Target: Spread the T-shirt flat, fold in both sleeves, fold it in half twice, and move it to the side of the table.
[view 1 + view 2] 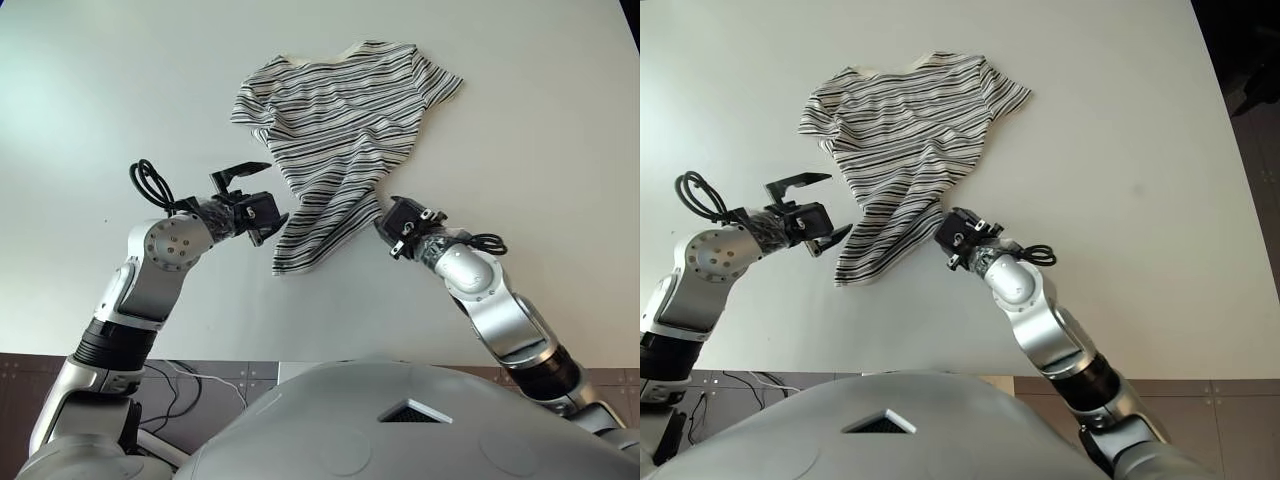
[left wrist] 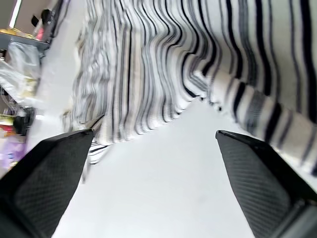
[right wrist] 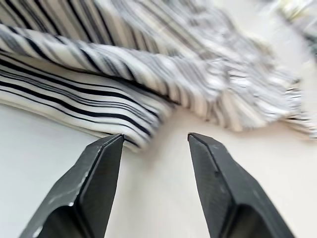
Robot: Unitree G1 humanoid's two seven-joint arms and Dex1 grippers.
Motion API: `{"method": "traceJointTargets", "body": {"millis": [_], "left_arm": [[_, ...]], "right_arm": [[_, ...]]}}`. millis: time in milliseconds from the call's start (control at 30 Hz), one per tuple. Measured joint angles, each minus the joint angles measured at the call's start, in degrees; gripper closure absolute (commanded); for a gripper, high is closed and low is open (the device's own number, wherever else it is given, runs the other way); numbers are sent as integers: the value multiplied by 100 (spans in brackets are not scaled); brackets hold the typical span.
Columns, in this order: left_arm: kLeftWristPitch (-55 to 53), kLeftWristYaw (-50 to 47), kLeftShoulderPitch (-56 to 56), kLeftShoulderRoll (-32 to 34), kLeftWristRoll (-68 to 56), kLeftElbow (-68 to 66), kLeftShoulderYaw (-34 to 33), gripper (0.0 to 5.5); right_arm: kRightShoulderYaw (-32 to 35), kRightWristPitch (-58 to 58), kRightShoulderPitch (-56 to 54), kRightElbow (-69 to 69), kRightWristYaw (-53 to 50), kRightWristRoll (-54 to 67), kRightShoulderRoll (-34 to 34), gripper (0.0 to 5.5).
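Your left gripper [image 1: 272, 195] and right gripper [image 1: 384, 224] flank the T-shirt's [image 1: 335, 120] narrow near end, the left wide open, the right part open, both empty. It lies rumpled mid-worktop [image 1: 90, 90]. You're at the spreading step, I judge: next, pinch both bottom corners and draw them apart.

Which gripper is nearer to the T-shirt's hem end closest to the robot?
Left. The left gripper, open, is just left of the hem end and slightly beyond it. The right gripper, part open, is at the T-shirt's right edge, farther away.
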State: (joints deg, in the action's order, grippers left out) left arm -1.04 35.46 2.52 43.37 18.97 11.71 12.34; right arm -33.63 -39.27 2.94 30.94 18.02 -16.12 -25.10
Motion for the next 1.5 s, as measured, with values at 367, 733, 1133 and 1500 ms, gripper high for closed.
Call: {"method": "traceJointTargets", "body": {"millis": [367, 733, 1133, 1500], "left_arm": [[-329, 794, 229, -70, -511, 938, 147, 96], [-163, 337, 33, -184, 495, 261, 587, 96], [-118, 358, 430, -110, 434, 507, 568, 96], [100, 437, 442, 116, 243, 378, 476, 96]], "right_arm": [[-63, 244, 274, -11, 279, -150, 45, 311], [47, 613, -16, -1208, -298, -363, 921, 311], [674, 1413, 344, -1861, -1631, -62, 2238, 378], [548, 1631, 728, -1093, -1081, 35, 1898, 378]]}}
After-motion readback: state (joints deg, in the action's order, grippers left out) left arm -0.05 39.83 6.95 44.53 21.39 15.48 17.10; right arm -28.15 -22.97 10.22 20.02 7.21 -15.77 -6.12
